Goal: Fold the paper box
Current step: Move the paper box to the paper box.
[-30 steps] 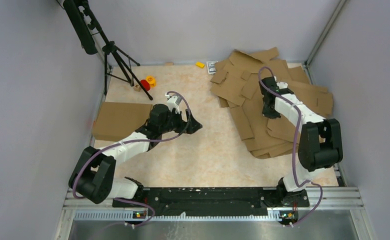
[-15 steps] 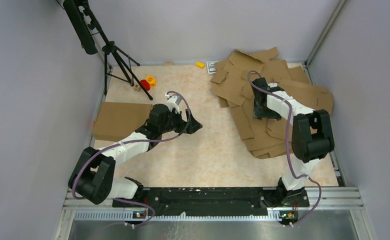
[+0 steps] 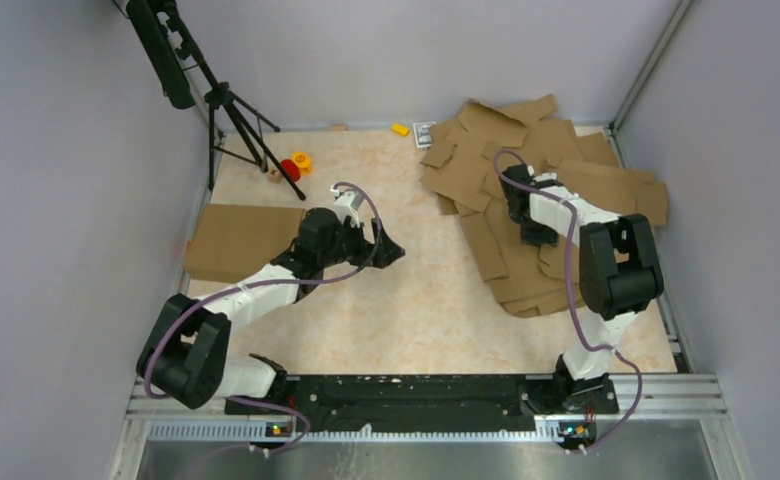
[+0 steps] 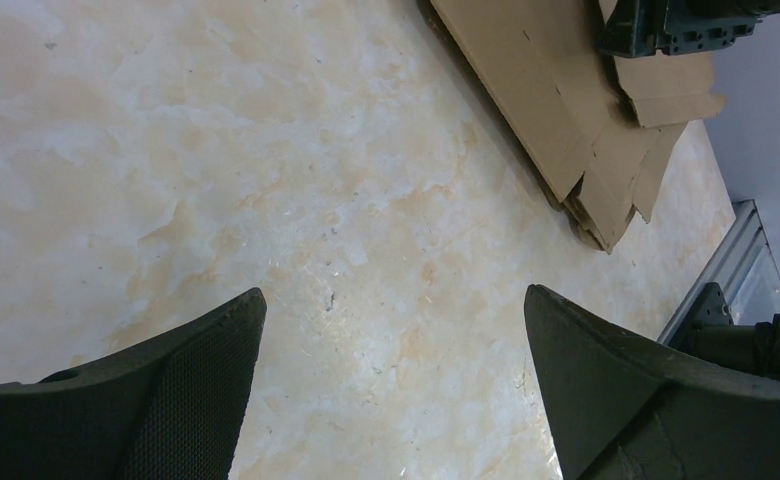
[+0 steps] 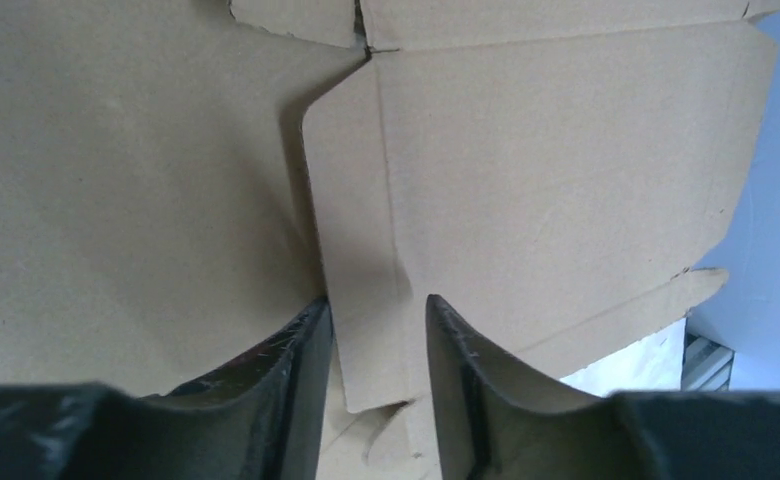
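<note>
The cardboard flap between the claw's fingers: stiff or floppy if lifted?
Probably fairly stiff: the cardboard flap lies flat with crisp edges. It may hinge at its scored creases. Likely light, being a thin sheet. The pile beneath might shift.

right gripper (image 3: pixel 519 203) lowered toward the paper box (image 3: pixel 566 150) pile, elbow pulled in, jaws reopened then partly narrowed

Top cam sits high behind the arm bases (image 3: pixel 256 378), looking down on the whole table (image 3: pixel 416 300). Left wrist cam looks low across it toward the cardboard pile (image 3: pixel 556 150); right wrist cam's pressed close on it.
</note>
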Controlling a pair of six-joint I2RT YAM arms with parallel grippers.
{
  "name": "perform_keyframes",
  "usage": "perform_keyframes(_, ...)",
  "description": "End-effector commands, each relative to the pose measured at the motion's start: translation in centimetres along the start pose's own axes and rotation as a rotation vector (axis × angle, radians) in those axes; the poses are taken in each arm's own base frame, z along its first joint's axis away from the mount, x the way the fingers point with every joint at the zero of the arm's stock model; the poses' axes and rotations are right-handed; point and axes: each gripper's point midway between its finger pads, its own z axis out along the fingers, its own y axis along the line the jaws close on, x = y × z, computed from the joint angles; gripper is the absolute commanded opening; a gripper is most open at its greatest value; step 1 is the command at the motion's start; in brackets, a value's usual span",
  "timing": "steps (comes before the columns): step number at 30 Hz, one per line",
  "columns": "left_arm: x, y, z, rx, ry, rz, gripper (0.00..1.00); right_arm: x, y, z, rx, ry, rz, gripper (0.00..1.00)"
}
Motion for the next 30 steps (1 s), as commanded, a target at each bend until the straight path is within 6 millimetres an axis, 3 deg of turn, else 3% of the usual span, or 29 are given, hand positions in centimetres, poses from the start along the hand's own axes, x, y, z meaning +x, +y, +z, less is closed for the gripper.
perform_keyframes(1, -1.8, -1.4, -0.4, 0.034, -0.043, 0.038, 0.99, -0.2, -1.1, 0.4, 0.059, -0.017, 0.019, 0.33)
perform_keyframes(6, -1.8, -1.4, -0.4, 0.034, -0.043, 0.040, 0.99, -0.4, -1.8, -0.2, 0.071, -0.041, 0.037, 0.00)
perform_keyframes(11, -1.9, -1.4, -0.5, 0.034, -0.045, 0.040, 0.99, -1.6, -1.5, -2.7, -0.051, -0.091, 0.101, 0.00)
perform_keyframes(21, -1.8, -1.4, -0.4, 0.035, -0.042, 0.042, 0.99, -3.6, 2.0, -12.4, -0.500, -0.118, 0.181, 0.00)
perform_keyframes(25, -1.7, -1.7, -0.4, 0.046, -0.037, 0.047, 0.99, -3.6, 4.9, -17.6, -0.717, -0.129, 0.234, 0.00)
perform_keyframes(30, -1.3, -2.1, -0.3, 0.061, -0.030, 0.061, 0.99, -2.6, 11.4, -23.6, -1.025, -0.080, 0.399, 0.00)
